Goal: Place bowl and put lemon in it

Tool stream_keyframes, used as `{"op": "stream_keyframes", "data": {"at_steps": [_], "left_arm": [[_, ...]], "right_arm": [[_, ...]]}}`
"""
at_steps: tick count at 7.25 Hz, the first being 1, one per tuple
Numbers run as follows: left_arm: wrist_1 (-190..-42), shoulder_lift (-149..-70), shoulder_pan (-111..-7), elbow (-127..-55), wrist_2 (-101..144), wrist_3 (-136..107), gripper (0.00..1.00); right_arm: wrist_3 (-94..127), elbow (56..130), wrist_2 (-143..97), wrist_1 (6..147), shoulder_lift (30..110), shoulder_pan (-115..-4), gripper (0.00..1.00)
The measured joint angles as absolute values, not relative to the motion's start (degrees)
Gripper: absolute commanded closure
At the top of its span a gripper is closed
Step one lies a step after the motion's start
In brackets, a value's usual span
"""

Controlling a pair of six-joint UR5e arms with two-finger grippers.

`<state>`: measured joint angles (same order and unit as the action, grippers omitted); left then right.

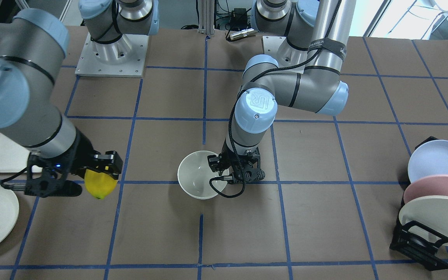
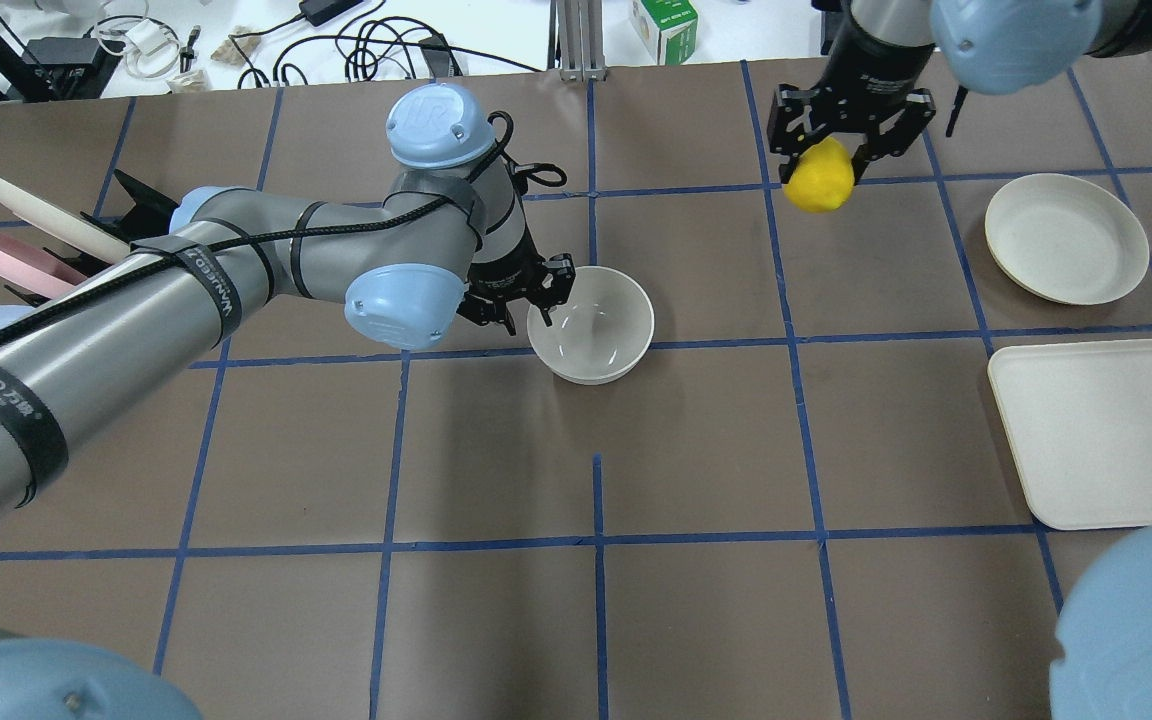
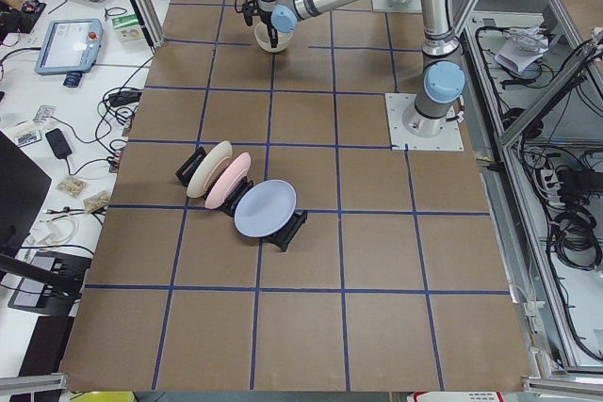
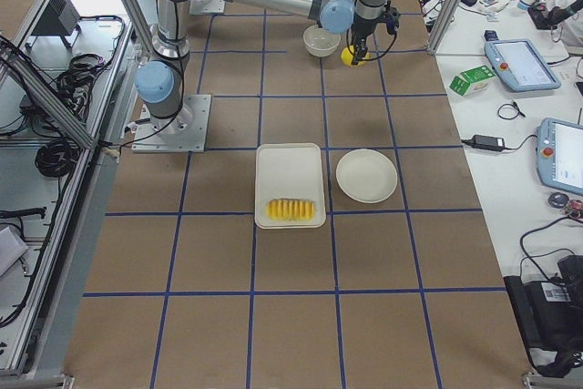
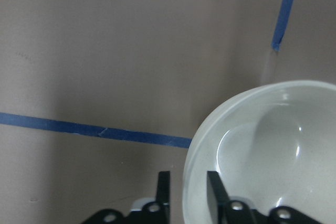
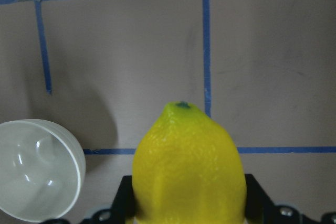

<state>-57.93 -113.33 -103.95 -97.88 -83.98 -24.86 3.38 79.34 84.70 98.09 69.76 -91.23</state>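
Tape (image 2: 596, 545) in blue lines squares off the brown tabletop (image 2: 696, 450), with loose black cables (image 2: 366, 50) on the white bench beyond its far edge. Left jaws straddle one side of the rim of the small off-white glossy bowl (image 2: 591, 325), which stands near the tabletop's middle; whether they pinch it I cannot tell. Right jaws clamp the bright yellow oval lemon (image 2: 818, 176) above the tabletop, apart from the bowl, dark tip down.

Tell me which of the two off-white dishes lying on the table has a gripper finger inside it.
The deep bowl in the middle: the left gripper straddles its rim. The flat plate lies untouched.
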Motion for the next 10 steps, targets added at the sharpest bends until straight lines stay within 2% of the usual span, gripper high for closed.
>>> {"op": "stream_keyframes", "data": {"at_steps": [2, 6, 10], "left_arm": [[-65.7, -109.3, -103.3, -95.7, -84.0, -24.8, 0.0], [-93.5, -97.0, -96.8, -86.8, -84.8, -15.9, 0.0], [-97.7, -87.7, -93.4, -87.7, -87.1, -8.3, 0.0]], "right_arm": [[9.0, 79.5, 84.7, 100.2, 69.1, -96.5, 1.0], [18.3, 79.7, 85.5, 102.2, 67.1, -103.7, 1.0], [26.3, 79.9, 85.4, 106.3, 62.3, -109.0, 1.0]]}}
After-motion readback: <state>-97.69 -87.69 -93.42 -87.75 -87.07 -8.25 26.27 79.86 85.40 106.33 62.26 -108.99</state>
